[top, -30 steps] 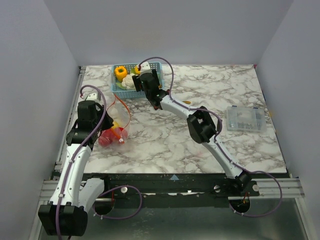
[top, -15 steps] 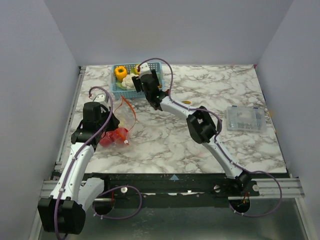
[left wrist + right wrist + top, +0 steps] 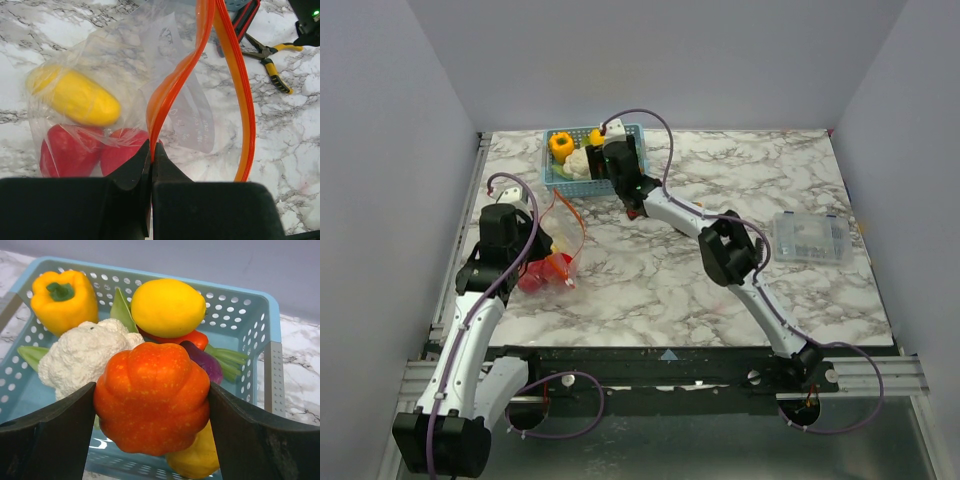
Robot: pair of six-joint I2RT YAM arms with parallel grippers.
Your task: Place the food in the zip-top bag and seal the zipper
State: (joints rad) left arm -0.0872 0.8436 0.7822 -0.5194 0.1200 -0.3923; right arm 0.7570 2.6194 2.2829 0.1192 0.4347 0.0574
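Note:
My left gripper (image 3: 151,150) is shut on the red-orange zipper (image 3: 172,90) of the clear zip-top bag (image 3: 100,75), holding its mouth up off the table; it also shows in the top view (image 3: 542,240). Inside the bag lie a yellow fruit (image 3: 75,97) and red pieces (image 3: 75,152). My right gripper (image 3: 152,400) is shut on an orange pumpkin (image 3: 152,395), held just above the blue basket (image 3: 250,305). The basket holds a yellow pepper (image 3: 65,297), a cauliflower (image 3: 82,357), a lemon (image 3: 167,307), a purple vegetable (image 3: 207,365) and more.
The blue basket (image 3: 552,178) stands at the back left of the marble table. A clear lidded box (image 3: 808,238) lies at the right. Yellow-handled pliers (image 3: 270,62) lie beyond the bag. A raised rail runs along the table's left edge (image 3: 470,220).
My left arm has shifted slightly with the bag's mouth, which stands about as high and as open as before. My right gripper has moved slightly back over the basket.

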